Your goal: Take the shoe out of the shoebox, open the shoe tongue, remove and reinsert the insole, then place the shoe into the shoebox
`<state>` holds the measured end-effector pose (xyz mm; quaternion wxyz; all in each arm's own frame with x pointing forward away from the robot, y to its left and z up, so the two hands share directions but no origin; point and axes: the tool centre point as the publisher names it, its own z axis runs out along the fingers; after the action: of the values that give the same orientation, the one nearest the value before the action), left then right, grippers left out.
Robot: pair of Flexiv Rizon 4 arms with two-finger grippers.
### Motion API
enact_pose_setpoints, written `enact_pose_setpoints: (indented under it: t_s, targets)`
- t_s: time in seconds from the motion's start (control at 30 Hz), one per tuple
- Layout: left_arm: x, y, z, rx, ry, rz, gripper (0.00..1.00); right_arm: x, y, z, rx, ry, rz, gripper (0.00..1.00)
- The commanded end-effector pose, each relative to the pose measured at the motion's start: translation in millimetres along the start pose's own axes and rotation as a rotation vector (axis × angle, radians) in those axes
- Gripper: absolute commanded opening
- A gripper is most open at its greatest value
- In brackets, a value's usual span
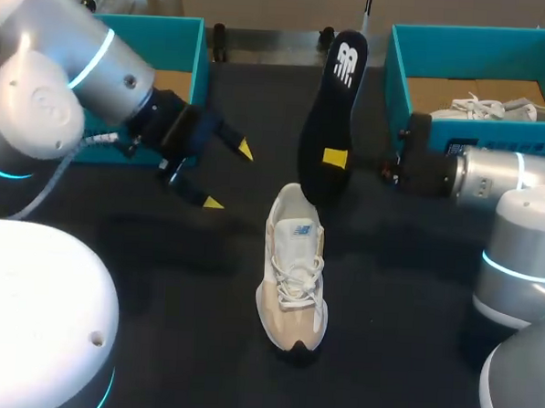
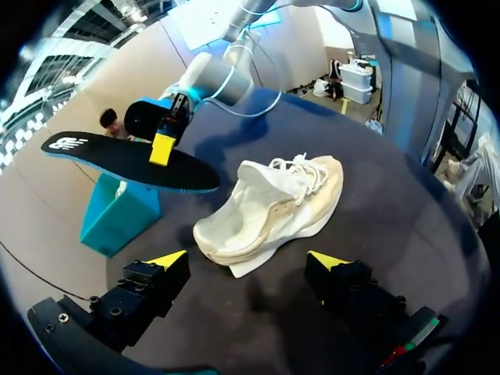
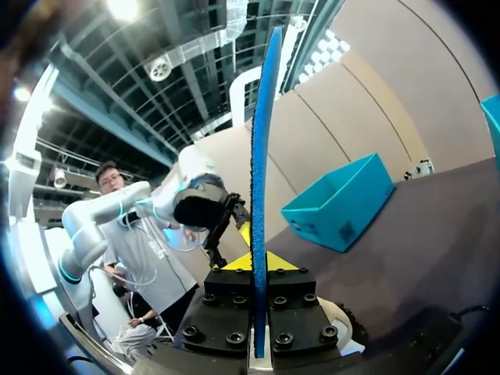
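Shoe (image 1: pixel 295 269): one pale lace-up trainer, standing on its sole about mid-table on the dark table (image 1: pixel 158 289), outside any box, toe end nearest the robot.

Left gripper (image 1: pixel 229 176): just left of the shoe and above the surface, fingers spread wide, nothing between them. Its wrist view shows the shoe ahead of both tips, untouched.

Right gripper (image 1: pixel 334 159): beyond the shoe's heel, clamped on the insole (image 1: pixel 332 116), which is held off the table with its dark face toward the camera. Whether its lower end touches the heel cannot be determined. One yellow tip shows; the other is behind the insole. The right wrist view shows the insole edge-on between the fingers.

Far side: left shoebox (image 1: pixel 191 49), teal, interior largely hidden by the left arm. Right shoebox (image 1: pixel 400 74), teal, holds a second shoe (image 1: pixel 483 108), partly cut off by the box wall.
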<state>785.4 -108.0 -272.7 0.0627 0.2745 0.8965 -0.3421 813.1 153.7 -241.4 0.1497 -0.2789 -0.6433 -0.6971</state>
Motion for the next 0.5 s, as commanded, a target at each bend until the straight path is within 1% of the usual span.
enact_pose_setpoints:
  t_s: [0.03, 0.07, 0.23, 0.5]
  targets:
    - [-5.2, 6, 22, 0.008, 0.028, -0.037, 1.00, -9.0, -2.5, 8, -0.002, 0.006, -0.015, 0.00]
    - [-3.4, 5, 24, 0.007, 0.031, -0.046, 1.00, -8.5, -1.8, 7, -0.016, 0.002, -0.017, 0.00]
    - [3.6, 4, 33, 0.001, 0.030, -0.069, 1.00, -8.5, -1.8, 7, -0.016, 0.002, -0.017, 0.00]
    - [10.5, 12, 41, -0.043, 0.017, -0.118, 1.00, -8.5, -1.8, 7, -0.016, 0.002, -0.017, 0.00]
